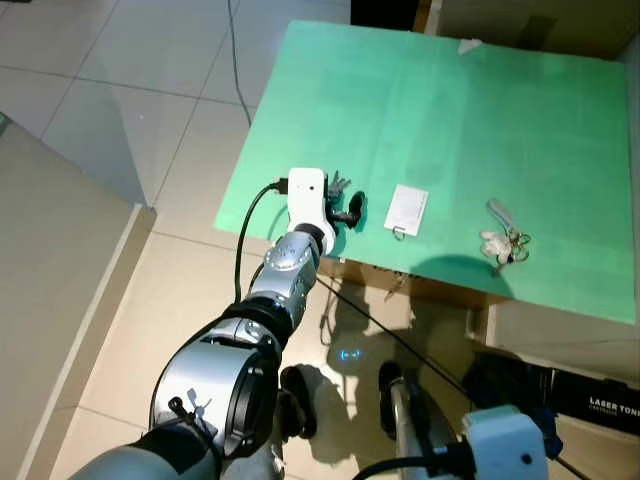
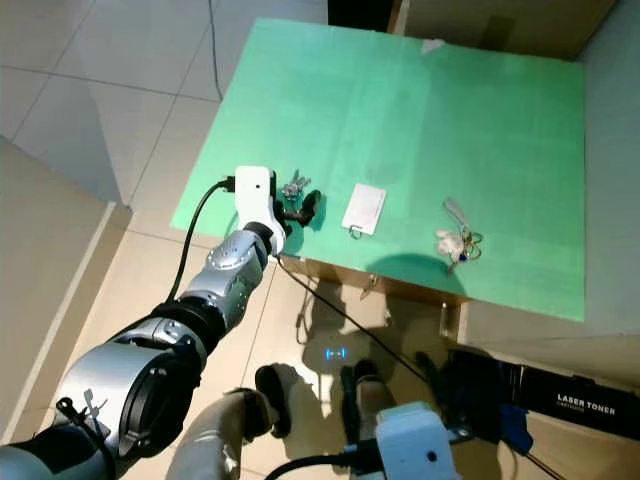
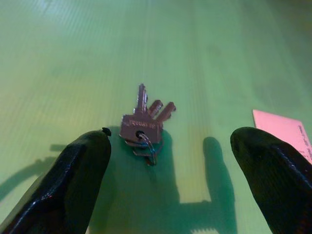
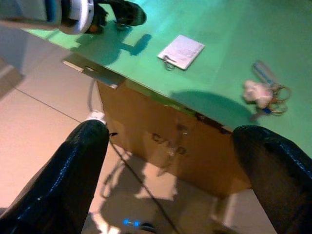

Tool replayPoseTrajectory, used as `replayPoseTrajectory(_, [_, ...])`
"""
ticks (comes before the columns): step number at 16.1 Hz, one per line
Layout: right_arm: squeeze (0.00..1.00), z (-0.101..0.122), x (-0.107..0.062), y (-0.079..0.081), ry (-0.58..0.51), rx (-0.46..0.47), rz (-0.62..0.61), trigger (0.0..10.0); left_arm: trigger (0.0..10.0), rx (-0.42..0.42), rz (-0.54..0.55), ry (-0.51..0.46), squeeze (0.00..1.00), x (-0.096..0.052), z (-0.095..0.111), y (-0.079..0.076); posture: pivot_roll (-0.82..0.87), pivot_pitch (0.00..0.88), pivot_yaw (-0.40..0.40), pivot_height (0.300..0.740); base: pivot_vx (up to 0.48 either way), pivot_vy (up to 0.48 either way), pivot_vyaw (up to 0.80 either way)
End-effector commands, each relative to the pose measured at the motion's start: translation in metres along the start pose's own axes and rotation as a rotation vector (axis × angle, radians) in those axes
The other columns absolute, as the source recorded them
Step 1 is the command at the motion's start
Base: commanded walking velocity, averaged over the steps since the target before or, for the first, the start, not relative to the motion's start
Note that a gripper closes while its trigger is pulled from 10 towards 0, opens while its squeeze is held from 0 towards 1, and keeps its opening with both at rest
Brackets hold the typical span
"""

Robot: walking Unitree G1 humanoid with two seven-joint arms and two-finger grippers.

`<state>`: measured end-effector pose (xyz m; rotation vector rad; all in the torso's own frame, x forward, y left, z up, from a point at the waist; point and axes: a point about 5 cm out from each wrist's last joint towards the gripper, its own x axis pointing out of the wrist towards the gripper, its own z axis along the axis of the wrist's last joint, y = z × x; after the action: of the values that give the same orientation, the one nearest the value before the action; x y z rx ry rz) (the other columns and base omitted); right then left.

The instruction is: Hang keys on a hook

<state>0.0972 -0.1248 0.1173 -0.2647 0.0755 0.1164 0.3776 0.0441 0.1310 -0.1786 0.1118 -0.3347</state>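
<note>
A big green table (image 1: 470,120) takes up most of the scene, standing on a pale tiled floor (image 1: 120,90), with a brown cardboard box (image 4: 165,141) showing under its near edge. Over at the table's near left corner, the left arm is stretched out and the left gripper (image 1: 343,200) is down at the surface, fingers spread wide. From the wrist camera you get the picture clearly: a small bunch of keys (image 3: 145,125) lies flat on the green top, on its ring, blades fanned away from the gripper, sitting right in the gap between the two black fingers (image 3: 73,180). It lies nearer one finger than the other, and neither finger is touching it; the fingertips stand on either side with open green surface between them and the metal. The fingers' shadows fall across the table just beside the bunch.

A little to the right of the gripper lies a white card (image 1: 407,210) with a small ring at its near end, apart from the keys. Farther right again, well clear of the gripper, is a second key bunch with a small white plush charm (image 1: 497,245) and a grey strap.

The right gripper (image 4: 170,161) hangs low in front of the table, over the floor, fingers spread and holding nothing. A black cable (image 1: 240,60) trails across the tiles.
</note>
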Motion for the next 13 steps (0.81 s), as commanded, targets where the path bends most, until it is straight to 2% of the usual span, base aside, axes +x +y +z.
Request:
replayPoseTrajectory(1, [1.00,-0.004,-0.005,-0.007,0.018,-0.052,-0.045,10.0,10.0,0.004,0.003,0.038,0.00,-0.003,-0.011,-0.002,-0.38,0.412,0.139,0.740,0.000,0.000,0.00])
replayPoseTrajectory(3, [1.00,-0.005,-0.005,-0.007,0.020,-0.054,-0.045,10.0,10.0,0.005,0.003,0.038,0.00,-0.003,-0.011,-0.003,-0.38,0.412,0.139,0.740,0.000,0.000,0.00])
replayPoseTrajectory(4, [1.00,-0.008,-0.006,-0.008,0.036,-0.045,-0.043,10.0,0.0,0.016,0.014,0.045,0.00,-0.003,-0.012,-0.002,-0.38,0.407,0.143,0.740,0.000,0.000,0.00])
replayPoseTrajectory(8, [1.00,-0.016,-0.011,-0.011,0.071,-0.017,-0.047,10.0,0.0,0.040,0.042,0.076,0.00,-0.005,-0.018,0.004,-0.37,0.406,0.135,0.740,0.000,0.000,0.00])
replayPoseTrajectory(13, [1.00,-0.017,-0.006,-0.010,0.072,0.015,-0.015,10.0,0.0,0.039,0.077,0.088,0.00,-0.008,-0.023,0.008,-0.37,0.403,0.131,0.740,0.000,0.000,0.00])
